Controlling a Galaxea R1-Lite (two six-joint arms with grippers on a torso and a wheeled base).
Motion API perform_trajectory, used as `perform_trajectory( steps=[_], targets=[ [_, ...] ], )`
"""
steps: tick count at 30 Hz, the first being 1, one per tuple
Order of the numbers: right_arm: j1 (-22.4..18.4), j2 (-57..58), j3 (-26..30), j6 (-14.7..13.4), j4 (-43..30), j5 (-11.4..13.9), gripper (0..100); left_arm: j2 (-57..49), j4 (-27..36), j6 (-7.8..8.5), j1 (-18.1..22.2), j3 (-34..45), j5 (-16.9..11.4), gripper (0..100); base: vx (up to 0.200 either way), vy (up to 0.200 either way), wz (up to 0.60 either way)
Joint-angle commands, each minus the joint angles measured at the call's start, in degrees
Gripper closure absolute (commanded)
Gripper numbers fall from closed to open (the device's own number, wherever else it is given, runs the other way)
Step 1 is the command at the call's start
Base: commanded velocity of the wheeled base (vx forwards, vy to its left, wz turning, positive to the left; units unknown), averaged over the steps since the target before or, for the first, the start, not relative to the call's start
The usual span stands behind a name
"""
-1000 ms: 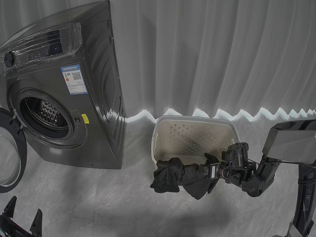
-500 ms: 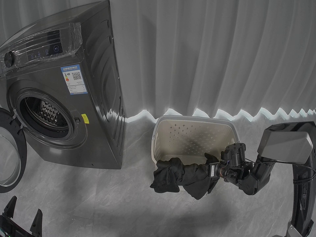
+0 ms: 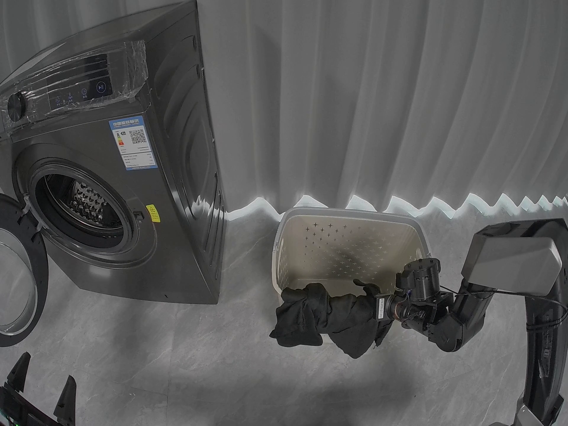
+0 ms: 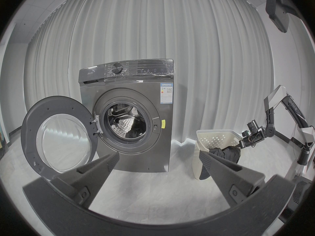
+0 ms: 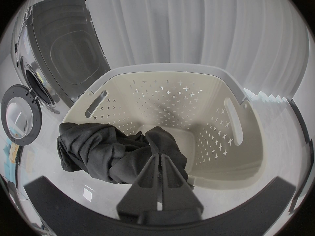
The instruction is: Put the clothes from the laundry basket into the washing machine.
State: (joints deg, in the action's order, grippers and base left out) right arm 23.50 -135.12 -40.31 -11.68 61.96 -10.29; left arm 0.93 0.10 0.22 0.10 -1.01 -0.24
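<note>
A black garment (image 3: 319, 318) hangs over the near rim of the cream laundry basket (image 3: 349, 214), part inside, part outside. My right gripper (image 3: 374, 303) is at that rim, shut on the garment (image 5: 98, 148); in the right wrist view the gripper (image 5: 160, 155) has its fingers pressed together in the cloth, above the basket (image 5: 164, 68). The grey washing machine (image 3: 171, 149) stands to the left with its round door (image 3: 18, 267) swung open and its drum (image 3: 83, 208) exposed. My left gripper (image 3: 42, 380) is open, low and near, facing the machine (image 4: 131, 79).
White curtains (image 3: 384, 90) hang behind the machine and the basket. Bare grey floor (image 3: 195, 350) lies between the machine and the basket. A dark item (image 4: 133, 133) lies in the drum. The open door (image 4: 55, 135) sticks out on the machine's left side.
The right arm's elbow has dropped and its wrist has slid slightly left along the basket rim. The garment has barely shifted. The left gripper has not moved.
</note>
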Motion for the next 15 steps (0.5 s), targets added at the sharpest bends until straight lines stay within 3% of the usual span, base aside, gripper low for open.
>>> perform_trajectory(
  steps=[1,5,6,15],
  targets=[
    [-0.30,0.12,-0.38,-0.01,0.17,0.01,100,-0.93,-0.01,-0.04,0.08,0.92,-0.02,0,0.000,0.000,0.00],
    [-0.04,0.03,-0.73,-0.10,0.88,0.01,100,-0.93,-0.01,-0.04,0.08,0.92,0.07,0,0.000,0.000,0.00],
    [-0.04,0.03,-0.73,-0.10,0.88,0.09,0,-0.93,-0.01,-0.04,0.08,0.92,0.07,0,0.000,0.000,0.00],
    [1.90,-0.32,-0.29,0.08,0.26,0.27,0,-0.93,-0.01,0.04,-0.01,0.92,0.07,0,0.000,0.000,0.00]
  ],
)
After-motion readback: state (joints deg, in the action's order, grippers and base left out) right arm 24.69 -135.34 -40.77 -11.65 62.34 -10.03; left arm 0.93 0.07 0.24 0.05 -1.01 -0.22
